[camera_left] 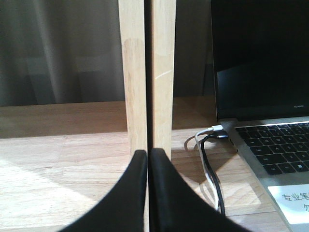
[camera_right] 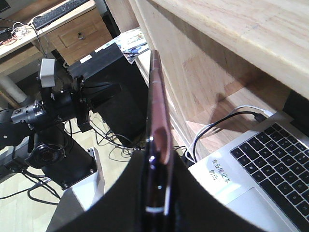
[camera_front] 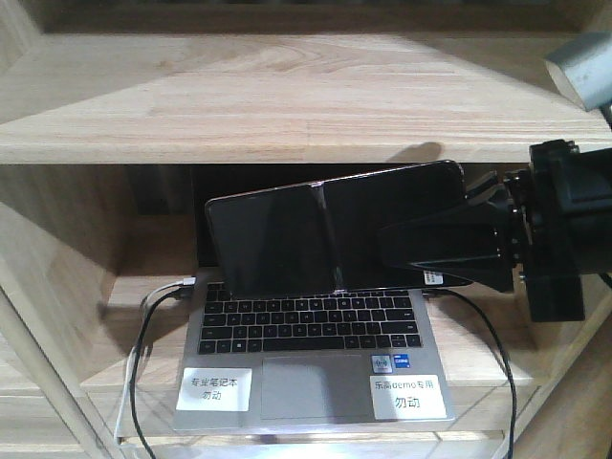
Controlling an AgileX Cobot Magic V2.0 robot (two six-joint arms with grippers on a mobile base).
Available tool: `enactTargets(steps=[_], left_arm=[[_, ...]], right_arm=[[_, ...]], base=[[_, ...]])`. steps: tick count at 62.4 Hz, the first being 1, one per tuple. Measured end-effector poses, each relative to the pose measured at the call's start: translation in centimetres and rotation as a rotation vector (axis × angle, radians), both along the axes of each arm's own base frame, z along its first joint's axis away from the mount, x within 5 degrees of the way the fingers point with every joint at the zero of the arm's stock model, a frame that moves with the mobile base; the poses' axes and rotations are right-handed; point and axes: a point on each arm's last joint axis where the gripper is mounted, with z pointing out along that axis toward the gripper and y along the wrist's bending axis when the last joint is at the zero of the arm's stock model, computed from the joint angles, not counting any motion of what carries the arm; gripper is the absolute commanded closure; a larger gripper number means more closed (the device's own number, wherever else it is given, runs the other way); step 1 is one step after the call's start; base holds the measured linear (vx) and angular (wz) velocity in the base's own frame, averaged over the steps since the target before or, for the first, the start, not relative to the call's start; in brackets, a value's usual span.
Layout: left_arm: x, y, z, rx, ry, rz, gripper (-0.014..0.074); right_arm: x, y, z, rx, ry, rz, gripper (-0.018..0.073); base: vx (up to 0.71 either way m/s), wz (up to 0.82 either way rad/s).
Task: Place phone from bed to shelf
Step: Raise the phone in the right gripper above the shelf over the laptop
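My right gripper (camera_front: pixel 402 247) is shut on the phone (camera_front: pixel 287 239), a long glossy black slab with a middle seam. It hangs lengthwise in front of the shelf (camera_front: pixel 287 96), just under the upper board and above the open laptop. In the right wrist view the phone (camera_right: pixel 157 111) stands edge-on with its pinkish rim showing, clamped at my right gripper (camera_right: pixel 159 162). My left gripper (camera_left: pixel 148 153) is shut on nothing, low over the shelf board and facing a wooden upright (camera_left: pixel 135 72). The bed is out of view.
A grey laptop (camera_front: pixel 316 354) with white stickers sits open on the lower shelf board, seen too as the laptop (camera_left: pixel 270 145). White and black cables (camera_left: pixel 207 164) run from its left side. Left of the shelf stand black arm hardware (camera_right: pixel 63 101) and a wooden drawer unit (camera_right: pixel 77 34).
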Motion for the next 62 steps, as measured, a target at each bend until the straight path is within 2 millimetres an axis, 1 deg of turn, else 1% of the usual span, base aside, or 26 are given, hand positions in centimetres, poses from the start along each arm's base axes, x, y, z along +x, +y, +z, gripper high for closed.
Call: enactTargets(steps=[51, 62], left_arm=[[0.00, 0.00, 0.00, 0.000, 0.000, 0.000, 0.0596], [0.00, 0.00, 0.00, 0.000, 0.000, 0.000, 0.0596]], right_arm=[[0.00, 0.01, 0.03, 0.003, 0.000, 0.000, 0.0564], [-0.35, 0.08, 0.55, 0.038, -0.009, 0.000, 0.0564]], base=[[0.00, 0.00], [0.00, 0.00]])
